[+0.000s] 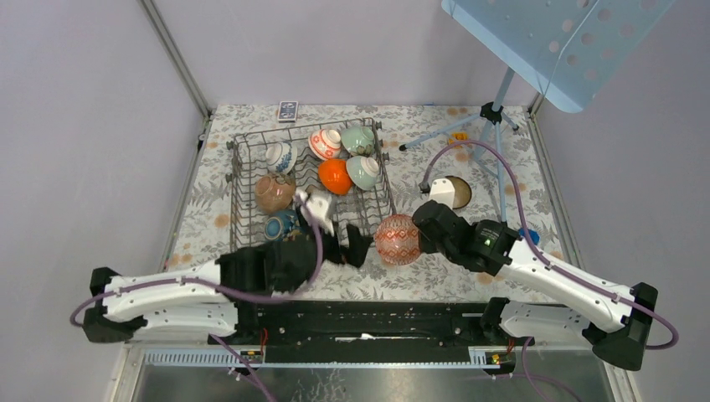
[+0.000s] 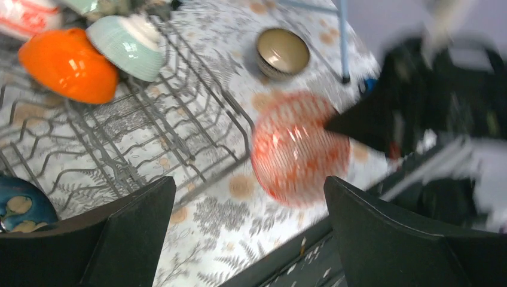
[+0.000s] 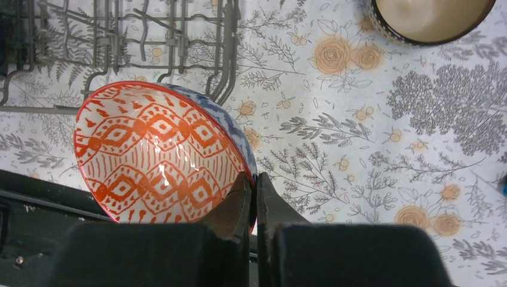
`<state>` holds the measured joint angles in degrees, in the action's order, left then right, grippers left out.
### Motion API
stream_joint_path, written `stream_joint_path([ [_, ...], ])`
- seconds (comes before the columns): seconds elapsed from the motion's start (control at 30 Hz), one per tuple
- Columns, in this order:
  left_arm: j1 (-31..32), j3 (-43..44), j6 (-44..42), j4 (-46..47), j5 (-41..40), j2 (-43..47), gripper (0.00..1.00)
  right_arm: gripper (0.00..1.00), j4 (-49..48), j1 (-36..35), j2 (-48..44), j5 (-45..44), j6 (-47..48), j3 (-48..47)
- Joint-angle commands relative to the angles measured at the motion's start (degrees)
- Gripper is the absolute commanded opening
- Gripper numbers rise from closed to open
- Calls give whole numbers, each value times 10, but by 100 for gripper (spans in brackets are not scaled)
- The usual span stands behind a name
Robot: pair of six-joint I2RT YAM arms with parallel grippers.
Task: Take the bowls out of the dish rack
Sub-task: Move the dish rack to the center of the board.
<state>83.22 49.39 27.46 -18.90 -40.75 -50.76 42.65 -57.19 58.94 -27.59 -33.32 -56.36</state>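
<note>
Right gripper [image 3: 251,186] has its jaws clenched on the rim of the red-patterned bowl [image 3: 156,162], which is tipped up on edge with its painted inside facing the wrist camera. It is already outside the dish rack [image 1: 243,167], just off the near right corner, above the flowered table [image 1: 519,159]. Whether its lower edge touches the cloth I can't tell. Left gripper [image 2: 248,182] hangs just beside it, jaws released and spread wide, holding nothing. The bowl lies to that gripper's right, and the rack is ahead and to its left. Bare table runs rightward toward the tan bowl [image 1: 455,193], but a handover to the left arm looks to be next. The left arm sits nearer the rack, with the dark blue bowl [image 2: 21,203] closest in the near corner and the orange bowl [image 1: 335,177] farther back.
</note>
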Motion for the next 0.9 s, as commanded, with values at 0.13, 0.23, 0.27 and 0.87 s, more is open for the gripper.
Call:
stream_joint_path([
  [0.13,-209,114,323,-68,256,-178,99,0,-49,15,-14,-28,-113,19],
  [0.23,-209,121,339,-82,251,-198,99,0,-47,17,-15,-33,-140,22],
  [0.27,-209,119,341,-84,246,-200,99,0,-49,18,-15,-32,-147,24],
  [0.87,-212,142,319,-97,216,-260,49,0,-65,19,-1,-24,-195,32],
])
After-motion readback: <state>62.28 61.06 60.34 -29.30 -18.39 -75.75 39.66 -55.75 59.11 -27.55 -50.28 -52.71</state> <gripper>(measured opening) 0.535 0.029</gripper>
